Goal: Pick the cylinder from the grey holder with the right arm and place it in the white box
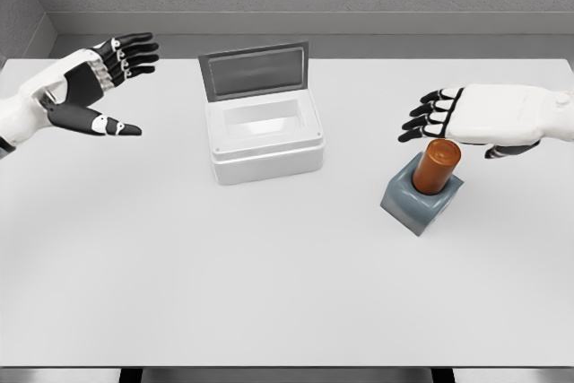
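Note:
An orange-brown cylinder stands upright in a grey block holder at the right of the white table. My right hand hovers just above and behind the cylinder, fingers spread and pointing left, holding nothing. The white box sits at the table's centre back with its grey lid raised behind it; its inside looks empty. My left hand is raised at the far left, open, well apart from the box.
The white table spans the whole view, with its front edge near the bottom. A grey wall runs behind the table's far edge.

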Tool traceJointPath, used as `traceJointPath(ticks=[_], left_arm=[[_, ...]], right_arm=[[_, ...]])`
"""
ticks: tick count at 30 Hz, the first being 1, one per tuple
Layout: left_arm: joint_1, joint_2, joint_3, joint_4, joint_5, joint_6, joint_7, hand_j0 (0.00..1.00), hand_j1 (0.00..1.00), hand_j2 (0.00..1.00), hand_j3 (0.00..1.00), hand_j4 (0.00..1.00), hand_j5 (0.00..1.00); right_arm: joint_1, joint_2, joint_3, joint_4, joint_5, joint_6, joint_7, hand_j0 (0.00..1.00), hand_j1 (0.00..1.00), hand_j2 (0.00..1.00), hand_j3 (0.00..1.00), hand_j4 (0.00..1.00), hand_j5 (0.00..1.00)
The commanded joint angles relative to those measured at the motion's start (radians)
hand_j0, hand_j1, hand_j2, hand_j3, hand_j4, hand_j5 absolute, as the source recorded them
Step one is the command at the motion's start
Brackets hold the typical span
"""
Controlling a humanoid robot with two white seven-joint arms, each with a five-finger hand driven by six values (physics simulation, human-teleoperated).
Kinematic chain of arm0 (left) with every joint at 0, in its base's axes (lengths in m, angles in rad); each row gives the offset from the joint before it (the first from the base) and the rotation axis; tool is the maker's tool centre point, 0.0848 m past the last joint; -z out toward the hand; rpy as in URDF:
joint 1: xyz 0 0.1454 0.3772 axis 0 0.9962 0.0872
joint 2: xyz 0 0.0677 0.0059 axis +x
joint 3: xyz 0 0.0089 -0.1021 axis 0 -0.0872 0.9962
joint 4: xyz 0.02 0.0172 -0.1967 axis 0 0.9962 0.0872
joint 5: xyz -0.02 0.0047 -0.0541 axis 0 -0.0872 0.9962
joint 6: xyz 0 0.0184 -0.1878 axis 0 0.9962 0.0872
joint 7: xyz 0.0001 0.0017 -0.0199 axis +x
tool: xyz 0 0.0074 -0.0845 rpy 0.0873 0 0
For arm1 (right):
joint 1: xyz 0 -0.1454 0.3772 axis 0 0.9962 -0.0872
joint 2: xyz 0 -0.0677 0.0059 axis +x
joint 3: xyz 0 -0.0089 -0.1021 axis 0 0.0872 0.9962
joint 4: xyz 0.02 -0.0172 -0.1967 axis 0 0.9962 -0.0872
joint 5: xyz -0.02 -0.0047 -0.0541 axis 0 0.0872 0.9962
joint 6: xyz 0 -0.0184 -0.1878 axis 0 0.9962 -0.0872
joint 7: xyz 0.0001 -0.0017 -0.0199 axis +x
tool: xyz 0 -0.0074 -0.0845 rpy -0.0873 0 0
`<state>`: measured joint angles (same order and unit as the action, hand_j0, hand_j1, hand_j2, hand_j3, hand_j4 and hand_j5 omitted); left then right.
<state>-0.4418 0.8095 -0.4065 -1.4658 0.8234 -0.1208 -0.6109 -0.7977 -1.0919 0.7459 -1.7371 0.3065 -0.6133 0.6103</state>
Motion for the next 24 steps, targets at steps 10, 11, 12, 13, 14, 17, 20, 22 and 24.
traceJointPath(ticks=[10,11,12,13,14,17,20,22,24], left_arm=[[-0.014,-0.044,-0.011,0.027,0.002,0.001,0.000,1.00,1.00,1.00,1.00,1.00,1.00],[-0.017,-0.052,-0.011,0.030,0.000,0.001,0.000,1.00,1.00,1.00,1.00,1.00,1.00],[-0.021,-0.056,-0.011,0.042,-0.001,0.001,0.000,1.00,1.00,1.00,1.00,1.00,1.00],[-0.028,-0.072,-0.011,0.064,-0.003,0.001,0.000,1.00,1.00,1.00,1.00,1.00,1.00],[-0.029,-0.073,-0.011,0.070,-0.003,0.001,0.000,1.00,1.00,1.00,1.00,1.00,1.00],[-0.031,-0.073,-0.011,0.071,-0.004,0.000,0.000,1.00,1.00,1.00,1.00,1.00,1.00],[-0.029,-0.072,-0.011,0.071,-0.003,0.000,0.000,1.00,1.00,1.00,1.00,1.00,1.00],[-0.029,-0.072,-0.011,0.071,-0.003,0.000,0.000,1.00,1.00,1.00,1.00,1.00,1.00],[-0.031,-0.073,-0.011,0.071,-0.003,0.000,0.000,1.00,1.00,1.00,1.00,1.00,1.00]], right_arm=[[0.002,0.047,0.062,-0.022,0.055,0.002,0.001,0.99,0.99,0.99,0.99,0.99,0.99],[0.003,0.055,0.062,-0.021,0.063,0.002,0.001,0.99,0.99,0.99,0.99,0.99,0.99],[0.003,0.058,0.062,-0.022,0.065,0.002,0.001,0.99,0.99,0.99,0.99,0.99,0.99],[0.005,0.058,0.062,-0.021,0.066,0.002,0.001,0.99,0.99,0.99,0.99,0.99,0.99],[0.005,0.058,0.062,-0.021,0.066,0.002,0.001,0.99,0.99,0.99,0.99,0.99,0.99],[0.003,0.058,0.061,-0.019,0.066,0.002,0.001,0.91,0.91,0.91,0.91,0.91,0.91],[0.002,0.058,0.059,-0.019,0.066,0.002,0.001,0.83,0.83,0.83,0.83,0.83,0.83],[0.002,0.058,0.059,-0.019,0.082,0.002,0.001,0.82,0.82,0.82,0.82,0.82,0.82],[0.002,0.058,0.059,-0.019,0.086,0.002,0.001,0.81,0.81,0.81,0.81,0.81,0.81]])
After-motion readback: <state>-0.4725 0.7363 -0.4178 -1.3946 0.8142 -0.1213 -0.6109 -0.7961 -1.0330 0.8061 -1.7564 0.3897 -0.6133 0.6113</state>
